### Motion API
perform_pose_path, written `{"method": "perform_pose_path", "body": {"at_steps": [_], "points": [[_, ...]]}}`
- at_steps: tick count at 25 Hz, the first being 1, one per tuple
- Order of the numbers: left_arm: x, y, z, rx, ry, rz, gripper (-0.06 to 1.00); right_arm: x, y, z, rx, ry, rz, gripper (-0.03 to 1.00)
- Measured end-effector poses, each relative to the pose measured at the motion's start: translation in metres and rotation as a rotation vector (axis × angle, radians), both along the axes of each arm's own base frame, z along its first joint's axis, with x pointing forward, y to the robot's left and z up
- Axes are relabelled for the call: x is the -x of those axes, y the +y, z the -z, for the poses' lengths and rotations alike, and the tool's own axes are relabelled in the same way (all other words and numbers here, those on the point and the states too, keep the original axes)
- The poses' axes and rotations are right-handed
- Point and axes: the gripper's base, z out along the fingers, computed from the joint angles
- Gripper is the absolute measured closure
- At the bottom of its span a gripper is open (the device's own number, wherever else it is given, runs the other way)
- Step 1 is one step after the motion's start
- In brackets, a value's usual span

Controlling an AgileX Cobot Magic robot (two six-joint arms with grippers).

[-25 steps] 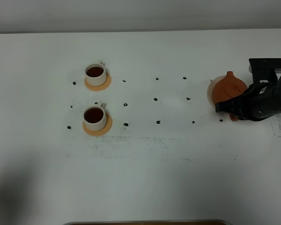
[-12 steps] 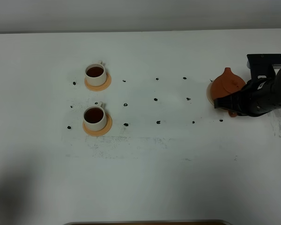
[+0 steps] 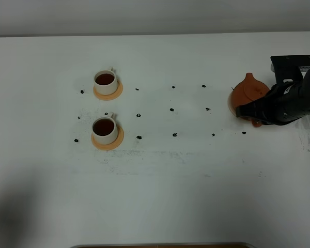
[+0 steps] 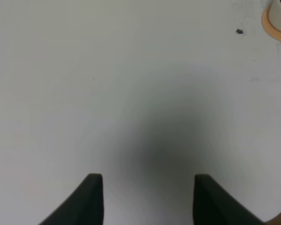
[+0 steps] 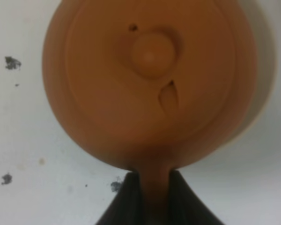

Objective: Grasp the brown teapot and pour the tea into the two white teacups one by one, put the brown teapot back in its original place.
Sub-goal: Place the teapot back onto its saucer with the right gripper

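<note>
Jaws of our right gripper [image 5: 150, 199] clamp the brown teapot [image 3: 249, 94] handle over its saucer [image 3: 231, 101] w/ both teacups [image 3: 105, 82] full, left gripper [image 4: 147, 194] spread empty, so next: lower, release.
</note>
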Motion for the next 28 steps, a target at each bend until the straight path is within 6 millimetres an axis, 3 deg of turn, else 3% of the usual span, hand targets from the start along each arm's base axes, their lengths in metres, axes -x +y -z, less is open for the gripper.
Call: {"method": "perform_pose_path", "body": {"at_steps": [21,24,28], "points": [[0.000,0.000,0.000,0.000,0.000,0.000,0.49,-0.005,-0.010,0.004,0.022,-0.011,0.012,0.85],[0.000,0.000,0.000,0.000,0.000,0.000,0.49,-0.006,-0.010,0.004,0.022,-0.016,0.011,0.79],[0.000,0.000,0.000,0.000,0.000,0.000,0.49,-0.007,-0.010,0.003,0.023,-0.018,0.011,0.62]]}}
